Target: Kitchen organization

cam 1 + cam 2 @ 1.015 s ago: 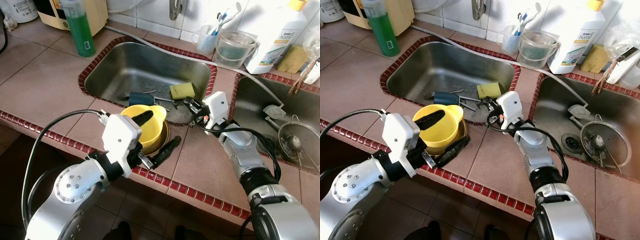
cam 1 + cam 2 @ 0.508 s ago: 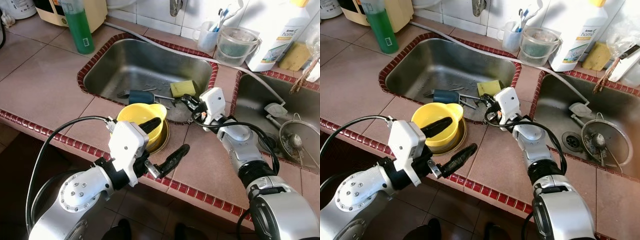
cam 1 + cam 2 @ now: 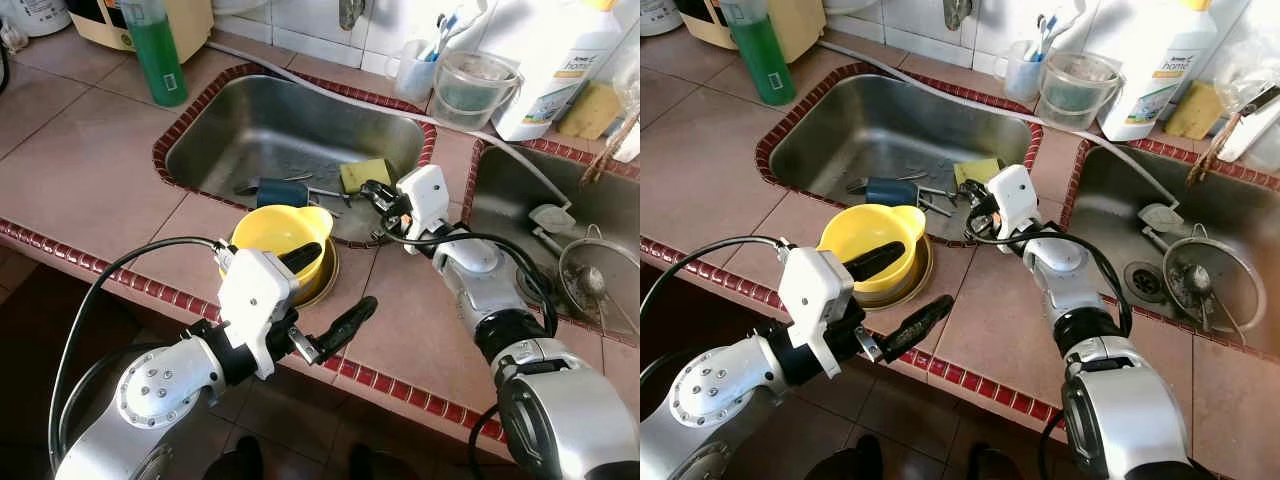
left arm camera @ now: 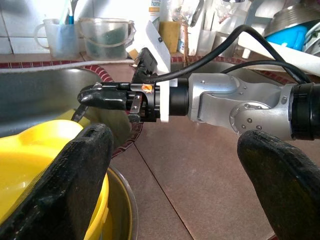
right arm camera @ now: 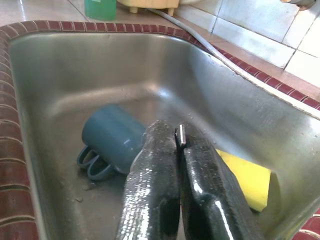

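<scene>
A yellow bowl (image 3: 278, 238) sits in a shallow metal dish on the tiled counter, just before the left sink's (image 3: 230, 120) front rim. My left gripper (image 3: 322, 290) is open; one finger lies over the bowl's inside, the other hangs out above the counter. In the sink lie a blue mug (image 5: 112, 140) on its side, a yellow sponge (image 3: 364, 176) and some cutlery (image 3: 300, 181). My right gripper (image 3: 372, 195) is shut, its tips out past the sink's front right rim, above the sponge and mug. A small silvery bit shows between its fingertips (image 5: 160, 165).
Along the back stand a green soap bottle (image 3: 155, 50), a cup of toothbrushes (image 3: 412, 75), a clear tub (image 3: 470, 90) and a white detergent bottle (image 3: 555, 70). The right sink (image 3: 500, 200) holds a metal strainer (image 3: 597, 285). Red trim (image 3: 400, 385) marks the counter's front edge.
My left gripper has drawn back, its outer finger moving away from the bowl's side. My right gripper has edged left, farther over the sink.
</scene>
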Robot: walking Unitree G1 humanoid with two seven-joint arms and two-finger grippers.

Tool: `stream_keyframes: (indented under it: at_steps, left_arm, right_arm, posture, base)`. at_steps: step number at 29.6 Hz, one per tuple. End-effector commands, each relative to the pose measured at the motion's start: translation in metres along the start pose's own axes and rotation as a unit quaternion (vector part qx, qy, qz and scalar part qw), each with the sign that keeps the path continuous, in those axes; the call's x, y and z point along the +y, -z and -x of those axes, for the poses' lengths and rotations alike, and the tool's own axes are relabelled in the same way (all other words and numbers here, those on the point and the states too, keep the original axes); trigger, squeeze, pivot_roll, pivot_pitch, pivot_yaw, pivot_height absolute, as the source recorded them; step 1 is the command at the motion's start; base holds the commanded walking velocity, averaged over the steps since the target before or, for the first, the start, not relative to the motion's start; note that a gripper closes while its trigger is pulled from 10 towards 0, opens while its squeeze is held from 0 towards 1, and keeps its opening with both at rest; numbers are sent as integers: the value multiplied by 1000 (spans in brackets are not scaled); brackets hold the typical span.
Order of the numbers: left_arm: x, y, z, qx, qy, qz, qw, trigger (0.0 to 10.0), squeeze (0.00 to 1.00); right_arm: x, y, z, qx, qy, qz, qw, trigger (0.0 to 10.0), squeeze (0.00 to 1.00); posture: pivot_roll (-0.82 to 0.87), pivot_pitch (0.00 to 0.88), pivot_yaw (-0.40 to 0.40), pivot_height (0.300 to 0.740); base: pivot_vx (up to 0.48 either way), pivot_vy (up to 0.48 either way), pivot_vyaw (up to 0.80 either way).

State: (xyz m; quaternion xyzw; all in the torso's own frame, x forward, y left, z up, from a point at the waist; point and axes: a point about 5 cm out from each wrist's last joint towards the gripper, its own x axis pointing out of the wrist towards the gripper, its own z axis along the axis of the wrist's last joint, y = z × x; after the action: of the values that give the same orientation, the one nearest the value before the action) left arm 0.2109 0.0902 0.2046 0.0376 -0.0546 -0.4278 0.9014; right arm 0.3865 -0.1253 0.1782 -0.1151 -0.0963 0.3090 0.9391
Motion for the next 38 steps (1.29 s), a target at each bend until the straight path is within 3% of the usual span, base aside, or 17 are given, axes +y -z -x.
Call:
stream_keyframes:
  at_steps: [1, 20, 32, 33, 38]
  left_arm:
    - [-6, -3, 1, -6, 10, -1, 1000, 10000, 0]
    - [-3, -5, 0, -13, 5, -3, 1000, 10000, 0]
    - [11, -5, -4, -20, -20, -18, 999, 10000, 0]
    - [13, -5, -5, -21, -24, -19, 999, 10000, 0]
    - [22, -5, -9, -29, -38, -22, 999, 10000, 0]
  right_arm:
    - [-1, 0, 0, -2, -2, -11, 1000, 10000, 1000]
    - [-2, -3, -1, -13, -16, -15, 1000, 10000, 1000]
    - [-15, -14, 2, -33, 10, 6, 999, 10000, 1000]
    - [-16, -16, 2, -38, 13, 8, 999, 10000, 0]
    - [-20, -22, 4, -60, 19, 6, 998, 10000, 0]
  posture:
    - [-98, 257, -57, 740]
    - [-94, 230, -68, 740]
    - [-97, 206, -76, 740]
    - [-100, 195, -77, 740]
    - [-107, 168, -80, 740]
  base:
    - [0, 0, 0]
    - [0, 0, 0]
    - [0, 0, 0]
    - [0, 0, 0]
    - [0, 0, 0]
